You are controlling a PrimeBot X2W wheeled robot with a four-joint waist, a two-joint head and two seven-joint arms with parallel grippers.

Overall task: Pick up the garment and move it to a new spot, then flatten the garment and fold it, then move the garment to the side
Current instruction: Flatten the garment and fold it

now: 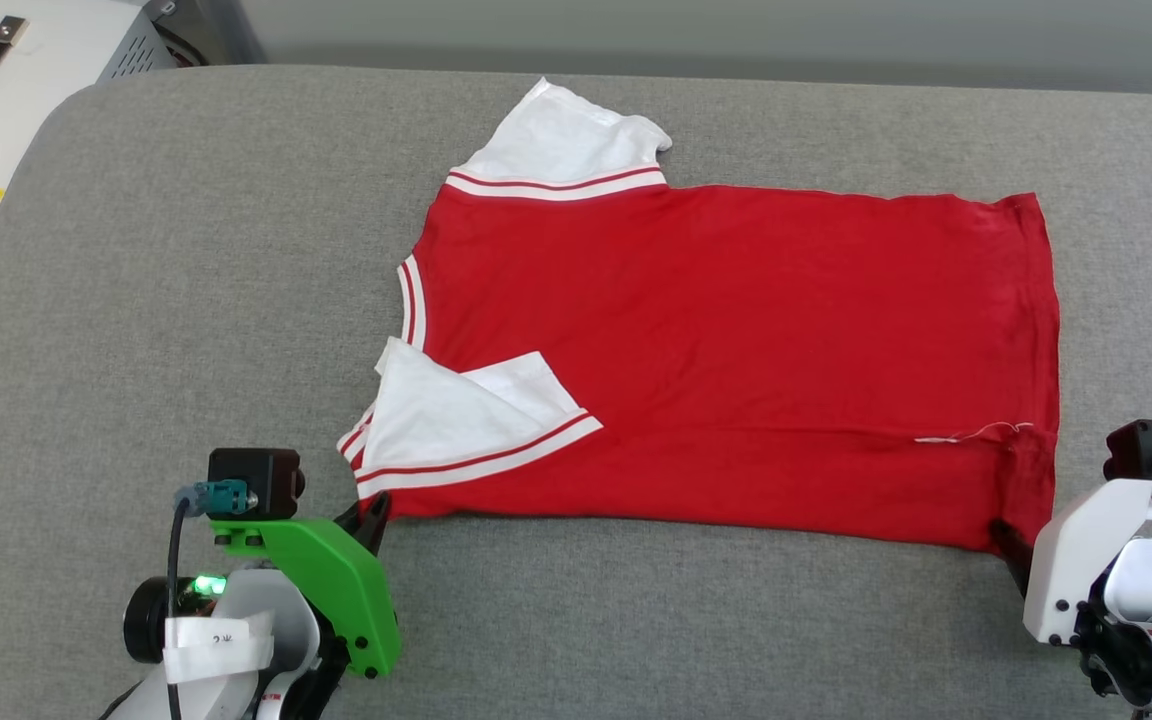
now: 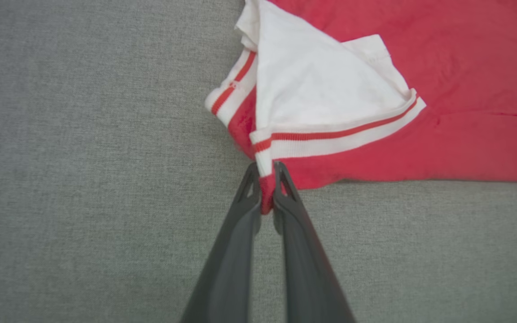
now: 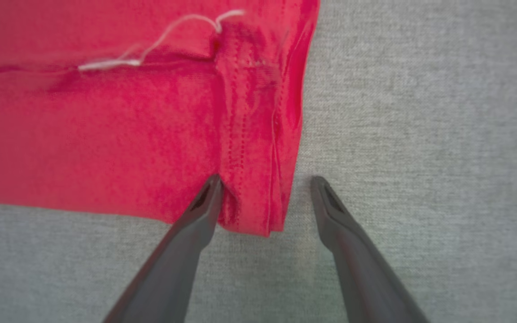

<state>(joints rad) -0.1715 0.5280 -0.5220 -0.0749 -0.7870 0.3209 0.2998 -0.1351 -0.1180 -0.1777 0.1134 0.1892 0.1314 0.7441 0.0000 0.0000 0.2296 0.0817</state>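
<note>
L jaws pinched tight on shirt (image 1: 716, 330) at its near-L corner, just below white sleeve (image 1: 456, 410) folded onto the red. Shirt lies flat mid-worktop (image 1: 186, 250), plain red side up, collar end L, hem R. R jaws wide, straddling near-R hem corner (image 3: 254, 197), not gripping.

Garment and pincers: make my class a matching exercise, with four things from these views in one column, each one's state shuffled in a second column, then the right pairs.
Column one
1. left pincer
2. right pincer
3. near sleeve
4. far sleeve

Column two
A. spread flat on the grey surface, off the red body
B. shut on a corner of the garment
C. folded back over the red body
D. open, astride the hem corner

Pairs: 1-B, 2-D, 3-C, 4-A
</note>
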